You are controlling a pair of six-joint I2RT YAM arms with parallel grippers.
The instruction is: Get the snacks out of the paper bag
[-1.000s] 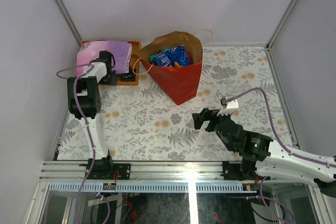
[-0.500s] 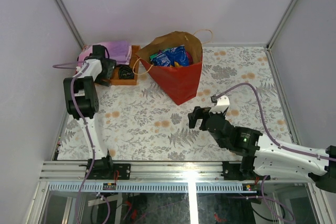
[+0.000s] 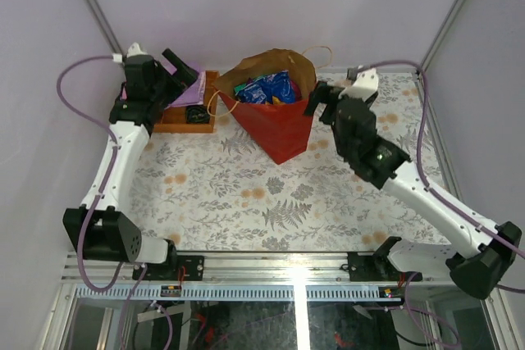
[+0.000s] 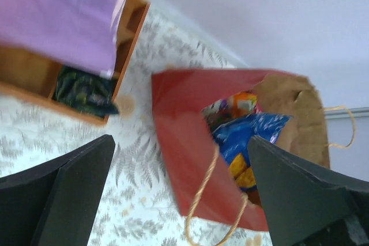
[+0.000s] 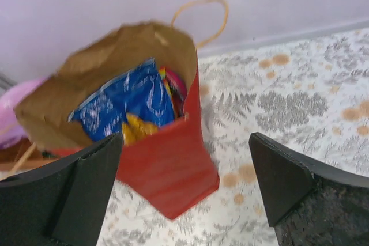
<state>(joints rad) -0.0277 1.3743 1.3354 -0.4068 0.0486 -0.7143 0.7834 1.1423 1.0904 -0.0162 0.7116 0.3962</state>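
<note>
Snacks (image 3: 267, 88) are packed in the bag (image 3: 283, 130), which stands upright, mouth upward, at the far edge of the table (image 3: 246, 194). The left gripper (image 3: 187, 71) is held agape above the tray (image 3: 168, 127) beside it. The right gripper (image 3: 322, 96), likewise agape, is raised just right of the bag. Both arms are stretched forward.

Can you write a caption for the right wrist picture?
Open right gripper facing the red paper bag, blue snack packets showing inside.

The paper bag (image 3: 281, 129) is smooth red paper outside with a faint sheen, and dull brown kraft paper inside. The snacks (image 5: 130, 105) in it are glossy, crinkled foil. The tray (image 4: 23, 73) looks like plain matt wood. The purple cloth (image 4: 63, 15) is soft and matt.
</note>
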